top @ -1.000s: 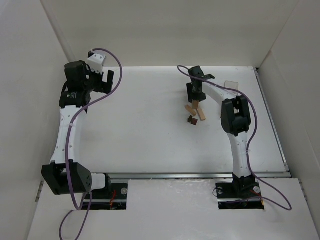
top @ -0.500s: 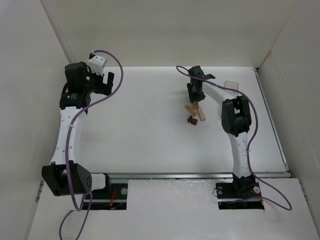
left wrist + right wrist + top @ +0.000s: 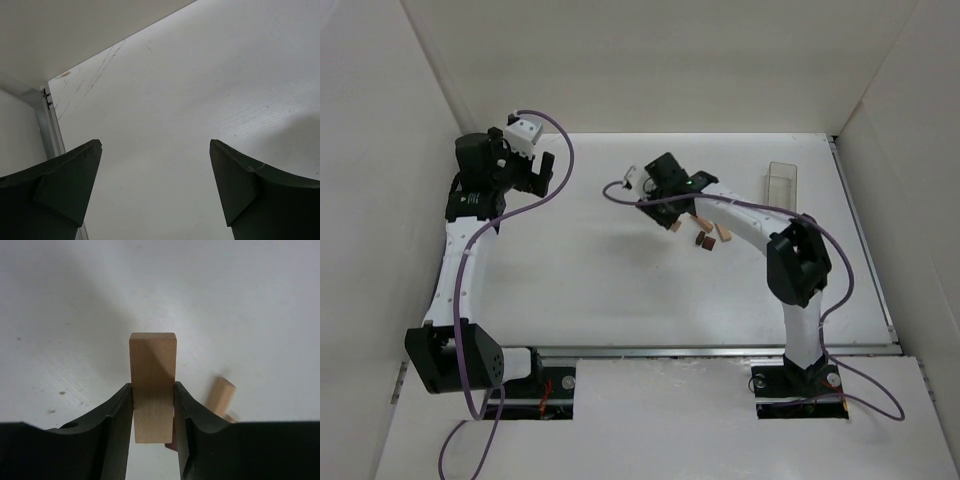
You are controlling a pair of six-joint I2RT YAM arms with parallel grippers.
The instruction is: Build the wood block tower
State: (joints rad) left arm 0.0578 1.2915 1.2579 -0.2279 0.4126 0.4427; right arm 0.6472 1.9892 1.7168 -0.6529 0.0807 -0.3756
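Observation:
My right gripper (image 3: 670,212) is shut on a light tan wooden bar (image 3: 152,385), which stands up between the two fingers. In the top view this bar (image 3: 675,227) hangs just left of the other blocks. On the table there lie two more tan bars (image 3: 721,234) and two small dark reddish-brown pieces (image 3: 704,241). The right wrist view shows one of these tan bars (image 3: 221,394) to the right behind my fingers, with a sliver of a dark piece (image 3: 170,444) below the held bar. My left gripper (image 3: 537,172) is open at the far left, and in its wrist view the left gripper (image 3: 155,145) has only bare table between its fingers.
A clear plastic box (image 3: 783,183) stands at the back right of the table. White walls close in the table at the back and on both sides. A metal rail (image 3: 50,125) runs along the table's edge in the left wrist view.
My right gripper closed on a tan bar and swung left with it, away from the other blocks, with the wrist turned. The left gripper shifted slightly to the right.

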